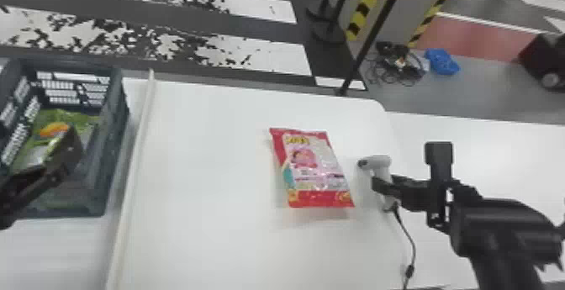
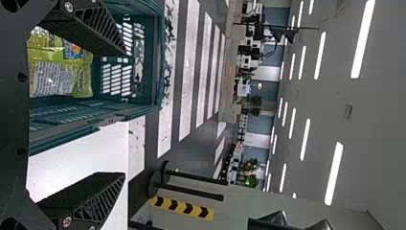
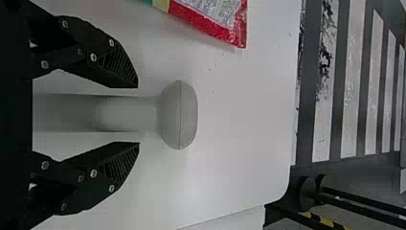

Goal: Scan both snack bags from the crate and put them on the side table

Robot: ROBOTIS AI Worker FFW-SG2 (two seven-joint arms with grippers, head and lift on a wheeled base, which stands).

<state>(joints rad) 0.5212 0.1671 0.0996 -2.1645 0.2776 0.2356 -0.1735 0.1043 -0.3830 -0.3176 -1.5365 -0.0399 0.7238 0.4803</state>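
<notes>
The right gripper (image 3: pixel 138 115) has its two flat black fingers parted, one on each side of the handle of the pale grey handheld barcode scanner (image 3: pixel 178 115), with a visible gap on either side, so it does not grip it. The left gripper (image 2: pixel 125 114) is spread wide and empty by the dark blue-green slatted plastic crate (image 1: pixel 115 112); how deep it hangs I cannot tell. The green snack bag with an orange patch (image 2: pixel 52 72) lies in that crate, and the red and pink glossy snack bag (image 1: pixel 313 169) lies flat on the white table (image 1: pixel 201 163), near the scanner head. If the right fingers close off-centre, the smooth handle could twist or tip, and the thin black cable (image 1: pixel 414 238) could tug the scanner askew or snag when it is lifted. A low swing toward the red bag could shove it, since its corner is close to the scanner. On the left, one finger shows against the crate's inside and the other against the tabletop, so dropping straight down risks catching the wall. The white raised strip (image 1: pixel 134 163) beside the crate is a ridge to clear. Room to move lies between that strip and the red bag, while the white surface to the right (image 1: pixel 504 142), probably the side table, offers open placing space beyond the arm.
</notes>
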